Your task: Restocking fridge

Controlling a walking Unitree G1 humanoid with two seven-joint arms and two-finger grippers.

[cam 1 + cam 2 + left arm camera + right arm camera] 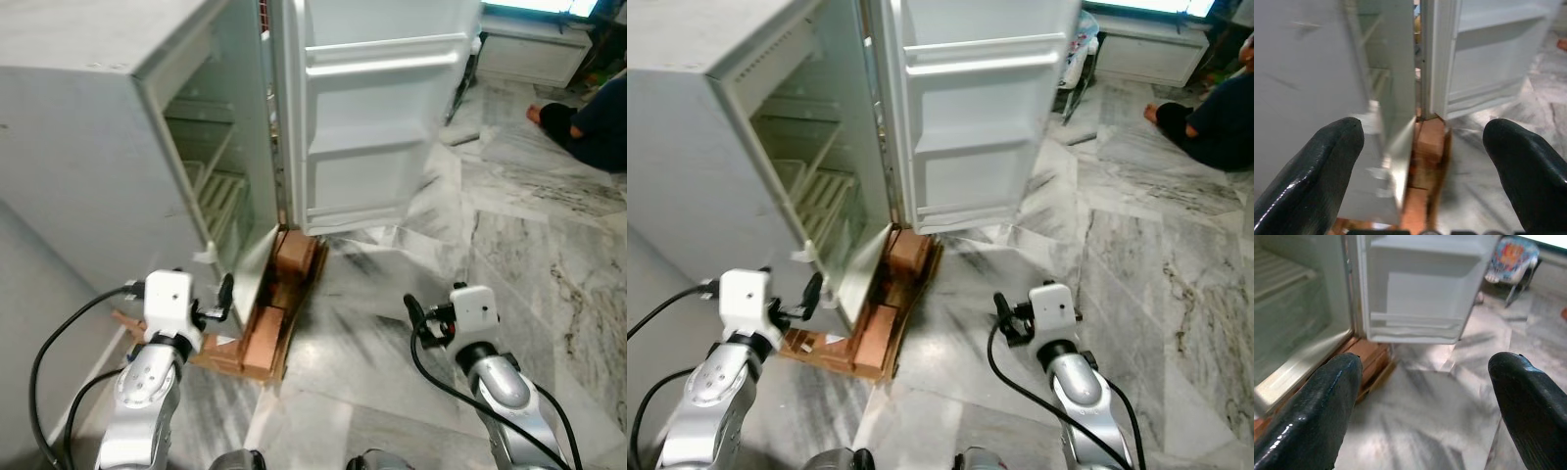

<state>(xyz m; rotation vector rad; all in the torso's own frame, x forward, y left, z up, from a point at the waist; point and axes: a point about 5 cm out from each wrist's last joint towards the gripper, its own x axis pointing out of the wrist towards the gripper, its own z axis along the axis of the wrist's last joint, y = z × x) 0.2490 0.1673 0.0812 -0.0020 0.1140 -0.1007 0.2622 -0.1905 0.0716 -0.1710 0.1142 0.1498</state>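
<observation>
The white fridge (88, 166) stands at my left with its door (372, 117) swung wide open. Bare wire shelves (220, 196) show inside, and the door racks (1415, 323) hold nothing. Low in front of the fridge's opening, my left gripper (1422, 161) is open with nothing between its black fingers (1317, 166). My right gripper (1425, 396) is open too, empty, held low over the marble floor to the right of the door.
The fridge rests on bricks (294, 255) and a wooden board (279, 338) that jut out at its foot. A person (593, 122) sits on the marble floor (441, 245) at the far right. A low white cabinet (534, 54) and a colourful seat (1511, 259) stand behind.
</observation>
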